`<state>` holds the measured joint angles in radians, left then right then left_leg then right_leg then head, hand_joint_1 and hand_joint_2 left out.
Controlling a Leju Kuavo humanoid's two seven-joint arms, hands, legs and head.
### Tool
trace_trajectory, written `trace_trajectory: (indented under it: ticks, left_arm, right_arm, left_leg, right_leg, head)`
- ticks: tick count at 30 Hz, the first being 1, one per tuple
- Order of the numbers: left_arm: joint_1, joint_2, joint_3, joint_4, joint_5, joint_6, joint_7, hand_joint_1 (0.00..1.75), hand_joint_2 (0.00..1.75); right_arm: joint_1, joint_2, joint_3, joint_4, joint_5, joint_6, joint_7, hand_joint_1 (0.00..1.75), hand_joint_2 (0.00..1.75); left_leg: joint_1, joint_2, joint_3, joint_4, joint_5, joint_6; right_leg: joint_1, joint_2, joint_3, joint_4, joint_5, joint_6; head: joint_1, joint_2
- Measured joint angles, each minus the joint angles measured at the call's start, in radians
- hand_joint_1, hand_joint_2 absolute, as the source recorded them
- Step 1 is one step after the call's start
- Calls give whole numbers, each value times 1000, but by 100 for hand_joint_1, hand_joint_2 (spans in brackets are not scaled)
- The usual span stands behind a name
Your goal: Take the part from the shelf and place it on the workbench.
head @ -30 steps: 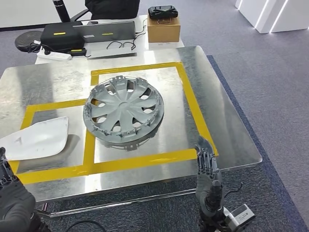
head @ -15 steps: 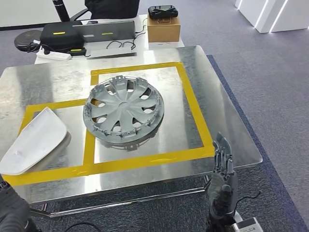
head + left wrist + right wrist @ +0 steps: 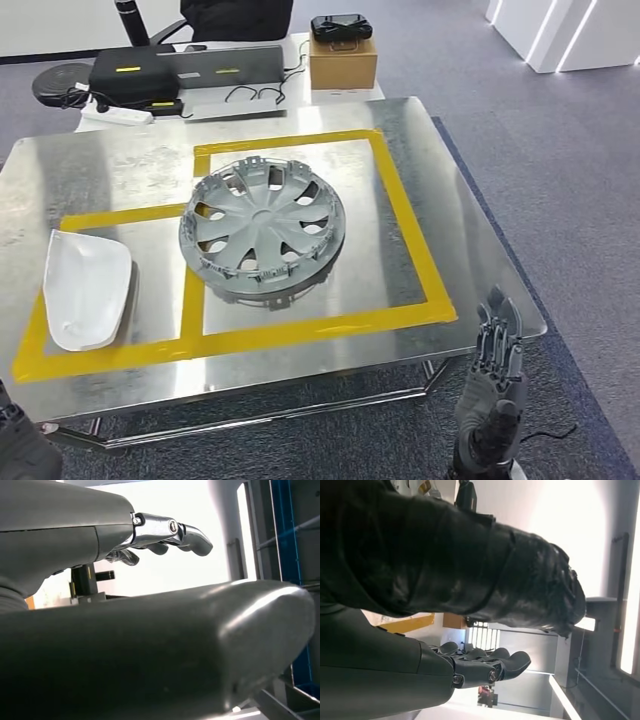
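A: Where do we find the part right now?

B: We see a grey wheel cover [image 3: 262,232] lying flat on the metal workbench [image 3: 468,240], inside the larger rectangle of yellow tape [image 3: 411,225]. A white curved panel [image 3: 85,288] lies in the smaller taped box beside it, apart from the wheel cover. We judge one of these to be the part from the shelf, and both rest on the bench.

A: And our hands?

B: Our right hand [image 3: 494,385] is raised near the front right corner of the bench, fingers [image 3: 498,330] extended upward and apart, grasping nothing. Our left hand [image 3: 23,445] is a dark shape at the lower left corner of the head view; in the left wrist view its fingers [image 3: 171,530] reach out straight, released, with nothing between them.

A: What could go wrong from here?

B: We judge the right hand to be close to the bench edge, so a forward swing could knock the corner. The white panel sits near the bench's front left edge, and a brush from the left arm could push it across the tape or off the bench.

A: Any writing we can read?

B: None. The cardboard box [image 3: 343,62] and the black case [image 3: 185,70] on the table behind the bench show no legible text; the case carries small yellow marks too small to read.
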<state>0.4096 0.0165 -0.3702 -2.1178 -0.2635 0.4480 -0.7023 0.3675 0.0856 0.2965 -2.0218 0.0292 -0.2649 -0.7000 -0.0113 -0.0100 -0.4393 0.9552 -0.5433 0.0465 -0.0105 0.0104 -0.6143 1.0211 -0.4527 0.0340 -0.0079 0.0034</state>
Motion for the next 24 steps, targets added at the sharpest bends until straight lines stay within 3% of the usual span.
trace_trajectory:
  ticks: [2, 4, 5, 6, 7, 9, 11, 14, 16, 19, 20, 21, 22, 24]
  left_arm:
    - [-1, -2, -1, 0, 2, -14, 0, 0, 0]
    - [-2, -4, -3, 0, 2, -23, 0, 0, 0]
    - [-2, -5, -4, 0, 2, -26, 0, 0, 0]
    - [-2, -6, -4, 0, 2, -27, 0, 0, 0]
    - [-2, -7, -5, 0, 2, -28, 0, 0, 0]
    - [-2, -9, -5, 0, 3, -29, 0, 0, 0]
    - [-2, -9, -6, 0, 3, -29, 0, 0, 0]
    - [-3, -9, -6, 0, 3, -31, 0, 0, 0]
    - [-3, -9, -6, 0, 3, -31, 0, 0, 0]
    - [-3, -9, -6, 0, 3, -31, 0, 0, 0]
    - [-3, -9, -6, 0, 3, -31, 0, 0, 0]
    - [-3, -9, -6, 0, 3, -31, 0, 0, 0]
    - [-3, -9, -6, 0, 3, -31, 0, 0, 0]
    - [-3, -9, -6, 0, 3, -31, 0, 0, 0]
  right_arm:
    - [3, 0, -1, -2, -3, 2, 0, 0, 0]
    - [5, 0, -2, -3, -8, 5, 0, 0, 0]
    - [6, 0, -2, -3, -9, 7, 0, 0, 0]
    - [6, 0, -3, -3, -9, 8, 0, 0, 0]
    - [6, 0, -4, -3, -9, 8, 0, 0, 0]
    - [6, 0, -5, -2, -9, 9, 0, 0, 0]
    - [5, 0, -7, -3, -10, 10, 0, 0, 0]
    - [5, 0, -10, -3, -11, 10, 0, 0, 0]
    - [5, 0, -12, -3, -12, 10, 0, 0, 0]
    - [5, 0, -14, -3, -12, 10, 0, 0, 0]
    - [5, 0, -14, -3, -12, 10, 0, 0, 0]
    - [5, 0, -15, -3, -12, 10, 0, 0, 0]
    - [5, 0, -15, -3, -12, 10, 0, 0, 0]
    - [5, 0, -16, -3, -12, 10, 0, 0, 0]
  left_leg:
    - [6, 5, -1, -10, 12, 7]
    - [7, 7, -7, -8, 14, 10]
    - [8, 8, -8, -6, 14, 9]
    - [9, 9, -9, -4, 13, 7]
    - [10, 9, -9, 0, 11, 3]
    - [12, 8, -10, 10, 2, -8]
    - [10, 6, -17, 22, -7, -21]
    - [9, 5, -23, 35, -14, -33]
    - [11, 6, -41, 79, -51, -44]
    - [14, 6, -122, 262, -150, -54]
    - [15, 6, -142, 308, -162, -54]
    - [15, 6, -146, 319, -152, -52]
    - [15, 6, -131, 290, -123, -49]
    - [13, 6, -66, 153, -50, -36]
  right_leg:
    - [0, -1, -39, 83, -57, 6]
    - [-3, -2, -90, 214, -116, 11]
    - [-5, -3, -104, 253, -124, 14]
    - [-7, -4, -100, 256, -113, 16]
    - [-8, -6, -76, 218, -86, 18]
    - [-11, -8, 4, 87, -38, 19]
    - [-10, -7, 50, 10, -32, 12]
    - [-10, -4, 49, 3, -42, -10]
    - [-12, -6, 45, 2, -39, -23]
    - [-9, -12, 35, 1, -34, -34]
    - [-8, -13, 32, 1, -32, -36]
    - [-6, -14, 30, 1, -30, -36]
    - [-5, -14, 29, 1, -29, -36]
    - [-2, -13, 28, 1, -24, -34]
  head:
    - [6, 0]
    - [10, 0]
    - [11, 0]
    - [11, 0]
    - [11, 0]
    - [12, 0]
    - [14, 0]
    - [12, 0]
    - [9, 0]
    - [6, 0]
    - [6, 0]
    - [6, 0]
    - [6, 0]
    - [6, 0]
